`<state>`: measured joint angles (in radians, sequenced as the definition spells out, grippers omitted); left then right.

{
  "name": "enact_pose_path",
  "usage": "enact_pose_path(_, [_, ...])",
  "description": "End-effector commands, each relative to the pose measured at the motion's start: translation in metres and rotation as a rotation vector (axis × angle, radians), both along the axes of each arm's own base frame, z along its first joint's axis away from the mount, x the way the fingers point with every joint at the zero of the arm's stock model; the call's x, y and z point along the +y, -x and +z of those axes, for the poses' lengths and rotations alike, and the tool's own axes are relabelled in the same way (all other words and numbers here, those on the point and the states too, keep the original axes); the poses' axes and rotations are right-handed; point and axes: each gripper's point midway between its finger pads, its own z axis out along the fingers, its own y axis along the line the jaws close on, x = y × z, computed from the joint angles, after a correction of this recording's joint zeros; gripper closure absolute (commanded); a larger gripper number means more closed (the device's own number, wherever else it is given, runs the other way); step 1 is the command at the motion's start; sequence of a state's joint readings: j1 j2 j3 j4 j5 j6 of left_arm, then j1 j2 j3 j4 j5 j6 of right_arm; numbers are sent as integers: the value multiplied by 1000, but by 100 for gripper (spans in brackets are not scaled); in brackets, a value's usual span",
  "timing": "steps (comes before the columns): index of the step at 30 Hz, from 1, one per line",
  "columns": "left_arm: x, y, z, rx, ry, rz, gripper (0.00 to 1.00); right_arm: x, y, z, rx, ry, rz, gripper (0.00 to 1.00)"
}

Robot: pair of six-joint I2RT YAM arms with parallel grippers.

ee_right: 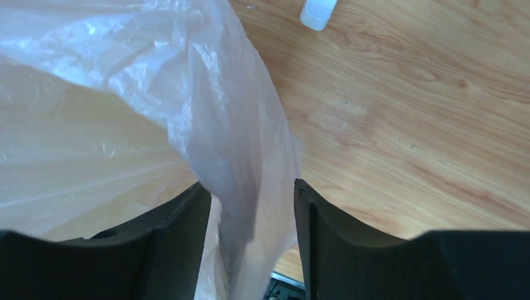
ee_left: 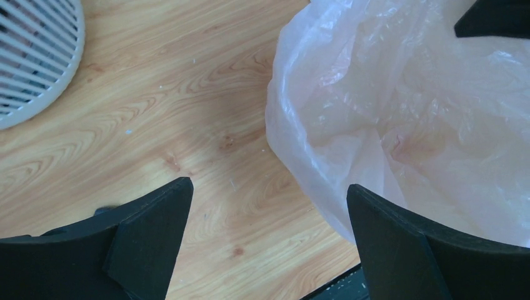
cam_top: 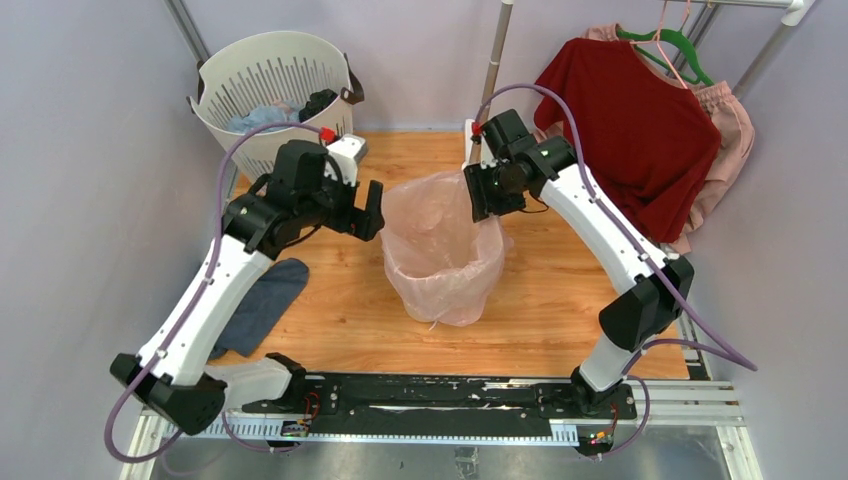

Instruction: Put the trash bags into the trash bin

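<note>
The pale-pink translucent trash bag (cam_top: 440, 250) stands open-mouthed at the table's middle, draped over the trash bin. The bin is covered by the film, so only its shape shows. My right gripper (cam_top: 484, 205) is at the bag's right rim. In the right wrist view its jaws (ee_right: 250, 184) stand apart, and a loose fold of the bag (ee_right: 237, 125) hangs between them. My left gripper (cam_top: 355, 222) is open just left of the bag. In the left wrist view nothing lies between its fingers (ee_left: 269, 185), and the bag (ee_left: 406, 112) bulges beside the right finger.
A white slotted basket (cam_top: 270, 80) (ee_left: 31, 56) with clothes stands at the back left. A blue-grey cloth (cam_top: 265, 300) lies on the wood under the left arm. A red garment (cam_top: 630, 130) and a pink one (cam_top: 725, 140) hang on the rack at the back right.
</note>
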<state>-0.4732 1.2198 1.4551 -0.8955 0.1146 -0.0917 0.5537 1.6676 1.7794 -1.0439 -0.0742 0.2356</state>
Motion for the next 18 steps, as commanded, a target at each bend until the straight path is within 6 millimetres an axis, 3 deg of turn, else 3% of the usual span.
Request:
enact_pose_path(1, [17,4,26,-123,70,102,0,-23,5,42,-97,45,2,43])
enact_pose_path(4, [25,12,44,-180,101,132,0,-33,10,69,-179,64,7,43])
enact_pose_path(6, [29,17,53,-203,127,151,0,-25,23,85,-212,50,73,42])
enact_pose_path(12, [42,23,34,-184,168,262,0,40,70,113,-303,127,344,42])
enact_pose_path(18, [47,33,6,-165,300,368,0,94,100,115,-301,103,469,44])
